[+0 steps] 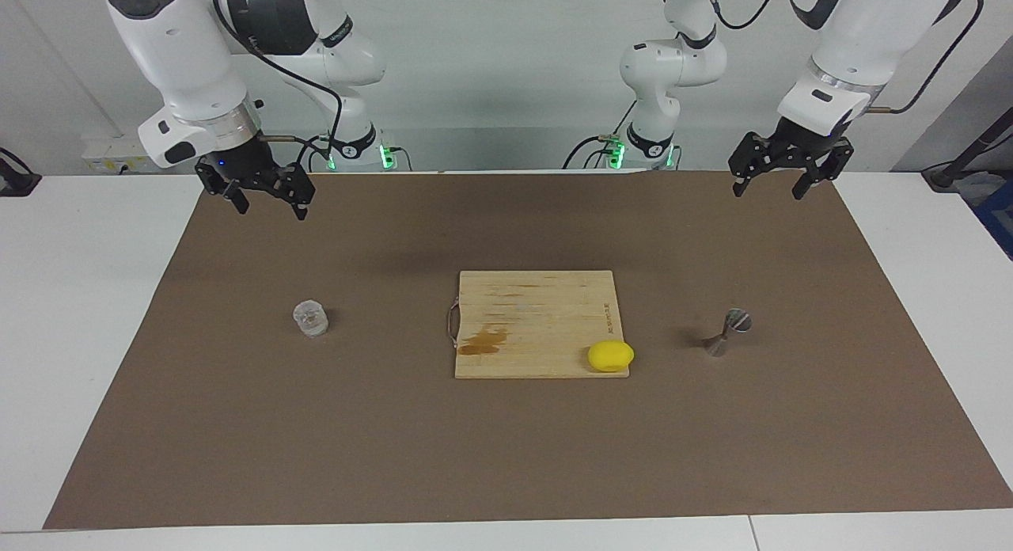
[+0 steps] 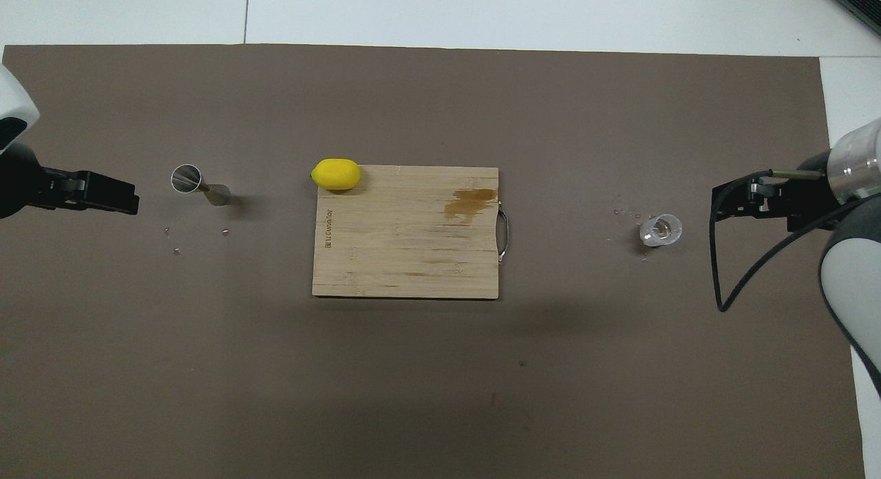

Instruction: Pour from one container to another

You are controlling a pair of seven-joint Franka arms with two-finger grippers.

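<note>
overhead view: ribbed glass cup (image 2: 661, 230), hourglass steel jigger (image 2: 199, 185); both pincers seemingly released.

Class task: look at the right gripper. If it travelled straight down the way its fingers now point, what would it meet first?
The right gripper, open and empty, points down at the glass cup. It would probably meet that first.

The wooden cutting board (image 2: 406, 231) bears a short line of small branded lettering along the edge away from its handle; it seems to be a maker's name, but it cannot be read
</note>
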